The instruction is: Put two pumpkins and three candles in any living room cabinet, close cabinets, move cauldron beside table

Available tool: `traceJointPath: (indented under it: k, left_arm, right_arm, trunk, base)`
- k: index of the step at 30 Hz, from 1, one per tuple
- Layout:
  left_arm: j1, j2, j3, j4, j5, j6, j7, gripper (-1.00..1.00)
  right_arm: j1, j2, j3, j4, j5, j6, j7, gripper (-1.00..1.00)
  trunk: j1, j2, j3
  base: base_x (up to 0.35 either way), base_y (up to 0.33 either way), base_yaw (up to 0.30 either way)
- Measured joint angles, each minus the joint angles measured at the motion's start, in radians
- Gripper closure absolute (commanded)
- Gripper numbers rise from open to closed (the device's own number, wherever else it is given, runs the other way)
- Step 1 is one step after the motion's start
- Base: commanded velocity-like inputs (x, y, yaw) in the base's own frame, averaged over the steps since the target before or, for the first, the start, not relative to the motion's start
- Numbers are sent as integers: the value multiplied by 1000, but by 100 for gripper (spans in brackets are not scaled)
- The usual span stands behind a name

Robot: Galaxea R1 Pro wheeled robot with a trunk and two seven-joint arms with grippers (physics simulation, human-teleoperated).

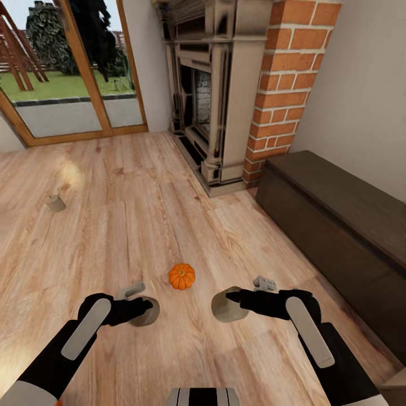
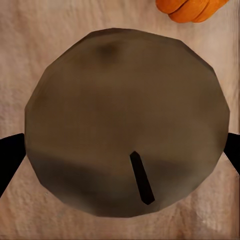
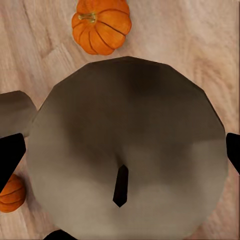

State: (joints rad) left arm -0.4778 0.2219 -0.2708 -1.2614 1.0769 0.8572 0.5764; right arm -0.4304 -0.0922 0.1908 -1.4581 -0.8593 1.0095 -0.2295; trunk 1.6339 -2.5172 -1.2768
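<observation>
Each black gripper, left (image 1: pixel 145 309) and right (image 1: pixel 234 299), has its fingers clasped around a stubby cream-beige candle (image 2: pixel 125 125) (image 3: pixel 127 150); the long dark-brown wood cabinet (image 1: pixel 338 225) lies at two o'clock, nearer the right arm; the small ribbed orange pumpkin (image 1: pixel 181 276) sits on the floor between them.

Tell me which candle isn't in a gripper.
The candle by the glazed doors, standing alone on the floor at far left. The other two sit between the fingers of the left gripper and right gripper.
</observation>
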Motion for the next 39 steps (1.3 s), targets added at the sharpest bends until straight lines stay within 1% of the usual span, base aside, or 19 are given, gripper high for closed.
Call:
traceJointPath:
  k: [2, 4, 7, 9, 11, 12, 14, 19, 39]
  left_arm:
    - [0, 0, 0, 0, 2, 0, 0, 100]
    - [0, 0, 0, 0, 3, 0, 0, 100]
    - [0, -1, -1, 0, 3, 0, 0, 100]
    - [0, -1, -1, 0, 3, 0, 0, 100]
    - [0, -2, -2, 0, 3, 0, 0, 100]
    - [0, -2, -2, 0, 3, 0, 0, 100]
    - [0, -2, -3, 0, 2, 0, 0, 100]
    - [0, -2, -3, 0, 2, 0, 0, 100]
    - [0, -4, -3, 0, 3, 9, 0, 100]
  right_arm:
    - [0, 1, 0, 2, 1, 0, -4, 100]
    - [0, 2, 1, 3, 4, 0, -28, 100]
    - [0, 7, 1, 5, 1, -2, -119, 100]
    - [0, 22, 0, 5, -6, -4, -193, 100]
    - [0, 42, -1, 3, -11, -5, -252, 100]
    - [0, 49, -1, 3, -12, -5, -271, 100]
    - [0, 55, -1, 3, -13, -6, -288, 100]
    - [0, 60, -2, 3, -16, -6, -304, 100]
    - [0, 61, -1, 0, -16, -6, -304, 100]
  trunk:
    - [-1, 0, 6]
    - [-2, 1, 11]
    - [-3, 2, 18]
    - [-4, 2, 22]
    - [-5, 3, 27]
    - [-5, 3, 29]
    - [-6, 3, 34]
    - [-9, 4, 52]
    - [-18, 9, 130]
  base:
    - [0, 0, 13]
    - [0, 0, 41]
    - [0, 0, 55]
    - [0, 0, 60]
    - [0, 0, 61]
    - [0, 0, 57]
    - [0, 0, 32]
    - [0, 0, 7]
    - [0, 0, 0]
